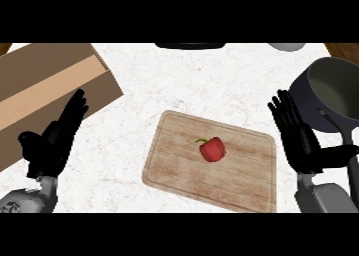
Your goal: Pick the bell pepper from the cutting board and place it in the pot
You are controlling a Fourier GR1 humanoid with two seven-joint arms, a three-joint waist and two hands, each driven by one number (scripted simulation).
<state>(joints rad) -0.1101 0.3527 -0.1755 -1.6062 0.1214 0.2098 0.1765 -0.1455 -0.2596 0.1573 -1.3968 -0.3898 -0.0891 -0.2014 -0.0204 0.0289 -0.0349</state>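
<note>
Left hand point(50, 145): released, fingers straight and pointing toward the far edge of the counter point(182, 85), thumb spread to the outside. It holds nothing. It stands near the counter's left edge, with its grey forearm coming in at the near-left corner.

Brown slab point(34, 85): flat, with a lighter stripe running along its length. It covers the far-left corner of the counter, set at an angle. The left hand's fingertips show over it, short of its near-right corner.

Cutting board point(237, 177): wooden, rectangular, turned slightly askew. It lies at the middle of the counter, toward the near edge, between the two hands and apart from both.

Bell pepper point(212, 149): red, with a short green stem. It lies on the cutting board, close to the board's middle. Neither hand touches it.

Right hand point(300, 142): released, fingers straight and pointing toward the far edge, thumb spread to the outside. It holds nothing. It stands between the cutting board's right edge and the pot.

Pot point(307, 95): dark grey, upright, nothing showing inside. It stands by the far-right corner of the counter. Its long handle point(357, 180) runs toward the near-right corner and passes by the right thumb; contact cannot be determined.

Far edge: a dark object point(189, 45) and a pale round object point(287, 46), both cut off by the view.
</note>
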